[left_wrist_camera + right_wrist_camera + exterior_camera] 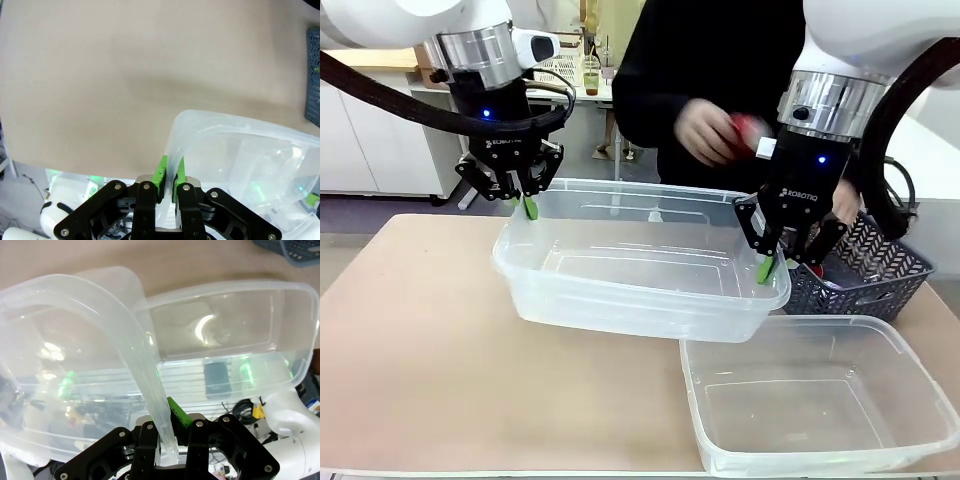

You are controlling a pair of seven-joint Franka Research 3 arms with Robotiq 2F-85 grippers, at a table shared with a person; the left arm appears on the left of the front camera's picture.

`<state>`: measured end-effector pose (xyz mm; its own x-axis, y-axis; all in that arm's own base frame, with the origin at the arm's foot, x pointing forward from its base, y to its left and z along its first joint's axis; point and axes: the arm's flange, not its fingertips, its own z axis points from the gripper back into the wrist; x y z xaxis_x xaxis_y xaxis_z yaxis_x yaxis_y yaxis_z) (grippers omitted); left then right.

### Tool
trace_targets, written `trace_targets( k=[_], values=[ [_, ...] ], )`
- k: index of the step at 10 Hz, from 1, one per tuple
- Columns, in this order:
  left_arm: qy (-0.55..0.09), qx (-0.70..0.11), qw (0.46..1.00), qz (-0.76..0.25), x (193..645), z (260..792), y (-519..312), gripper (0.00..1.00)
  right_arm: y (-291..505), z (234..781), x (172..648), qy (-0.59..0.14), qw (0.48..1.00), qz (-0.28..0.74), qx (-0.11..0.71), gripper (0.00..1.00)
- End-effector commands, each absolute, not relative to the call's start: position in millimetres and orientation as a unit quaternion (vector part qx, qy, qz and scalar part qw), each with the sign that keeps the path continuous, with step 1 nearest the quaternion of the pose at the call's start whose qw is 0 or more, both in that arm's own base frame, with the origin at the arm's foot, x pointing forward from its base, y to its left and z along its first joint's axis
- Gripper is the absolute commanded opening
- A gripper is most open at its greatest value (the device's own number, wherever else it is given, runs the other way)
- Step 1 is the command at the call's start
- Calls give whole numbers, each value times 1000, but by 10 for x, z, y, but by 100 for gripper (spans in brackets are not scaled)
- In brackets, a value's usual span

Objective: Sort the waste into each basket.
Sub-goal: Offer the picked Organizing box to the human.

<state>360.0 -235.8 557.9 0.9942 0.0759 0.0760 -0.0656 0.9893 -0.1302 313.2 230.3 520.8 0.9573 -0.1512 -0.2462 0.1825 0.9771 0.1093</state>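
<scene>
A clear plastic basket [630, 300] hangs tilted above the table, held by both arms. My left gripper [527, 205] is shut on its far left rim; in the left wrist view the green pads [161, 172] pinch the clear wall [235, 145]. At the tub's right rim my right gripper [767, 265] is also shut, and the right wrist view shows the rim [150, 385] running between its fingers [176, 412]. A second clear basket [780, 342] stands on the table at the front right, also seen beneath the lifted one [220, 320]. Across the table, a person's hand holds a blurred red can [748, 130].
A dark lattice basket [870, 275] stands at the right behind my right gripper, with something red inside; its edge also shows in the wrist views [314, 75] [295, 247]. The tan table [420, 350] lies bare at the left and front. The person [710, 60] stands at the far side.
</scene>
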Motion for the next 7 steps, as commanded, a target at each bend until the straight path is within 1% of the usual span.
trace_targets(
  k=[1, 7],
  values=[
    [-49, -67, 996, 44, 3602, 5604, -2317, 7, 2336, 5237, 3112, 120, 987, -79, 69, 5],
    [-49, -67, 996, 44, 3602, 5604, -2317, 7, 2336, 5237, 3112, 120, 987, -79, 69, 5]
  ],
)
